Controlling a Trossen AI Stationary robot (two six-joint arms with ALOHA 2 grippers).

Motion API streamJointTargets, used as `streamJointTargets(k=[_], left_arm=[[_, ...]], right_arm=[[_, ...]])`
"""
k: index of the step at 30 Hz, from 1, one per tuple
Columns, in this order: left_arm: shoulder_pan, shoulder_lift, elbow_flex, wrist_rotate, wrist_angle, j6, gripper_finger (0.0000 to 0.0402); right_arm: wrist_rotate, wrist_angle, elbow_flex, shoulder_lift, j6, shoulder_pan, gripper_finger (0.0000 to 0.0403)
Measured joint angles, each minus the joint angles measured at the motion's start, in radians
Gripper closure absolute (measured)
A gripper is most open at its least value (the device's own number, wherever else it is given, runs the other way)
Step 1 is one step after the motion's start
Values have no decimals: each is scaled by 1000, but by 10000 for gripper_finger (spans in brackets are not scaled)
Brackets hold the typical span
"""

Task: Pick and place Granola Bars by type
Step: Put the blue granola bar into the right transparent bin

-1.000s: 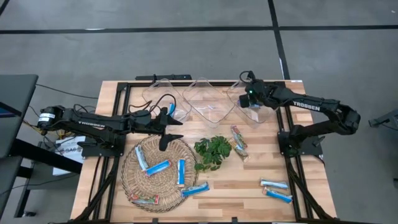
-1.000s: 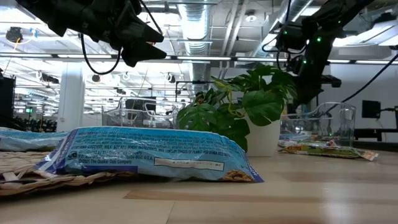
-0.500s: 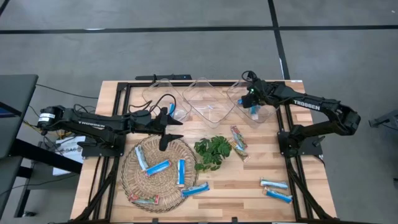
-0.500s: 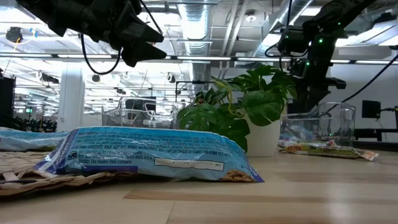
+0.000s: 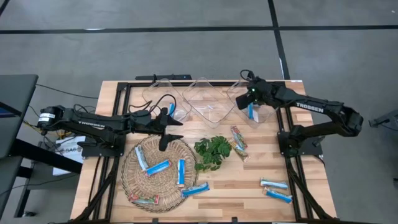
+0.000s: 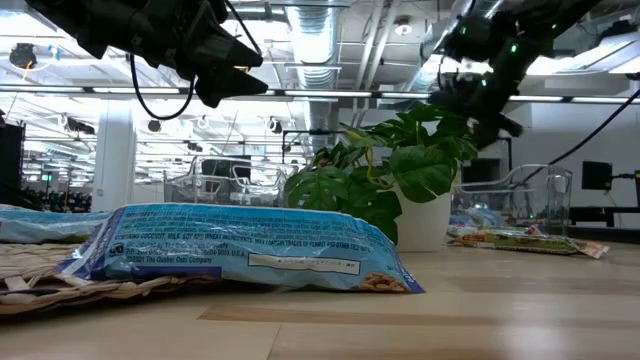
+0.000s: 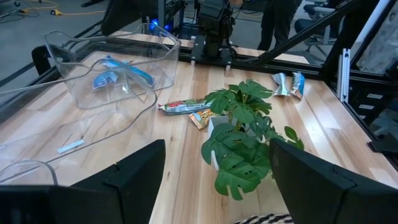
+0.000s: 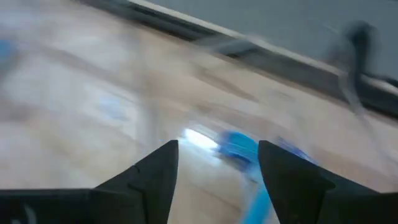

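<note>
Right hand (image 5: 251, 98) above the clear tub (image 5: 247, 109) right of the plant (image 5: 211, 152), fingers (image 8: 291, 174) apart, nothing btwn them. Two blue bars lie inside that tub. Left hand (image 5: 169, 127) hovers left of plant, over wicker tray (image 5: 130, 168) edge, fingers (image 7: 317, 180) apart, empty. Tray holds several blue bars (image 5: 158, 167) plus one multicoloured bar (image 5: 143, 200). Two multicoloured bars (image 5: 238, 137) just right of plant on bench (image 5: 236, 186); two blue bars (image 5: 274, 185) further right, nearer the front edge.
</note>
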Motion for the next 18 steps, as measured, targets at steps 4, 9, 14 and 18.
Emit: streamJointTargets(k=[4,9,14,18], left_arm=[[0,0,0,0,1,-18,123],[0,0,0,0,2,-25,123],[0,0,0,-8,4,-25,123],[0,0,0,16,4,-25,123]], right_arm=[[-126,93,0,-61,-18,77,192],[-228,170,0,-112,22,224,198],[-228,235,0,-113,59,417,205],[-225,248,0,-98,60,544,212]])
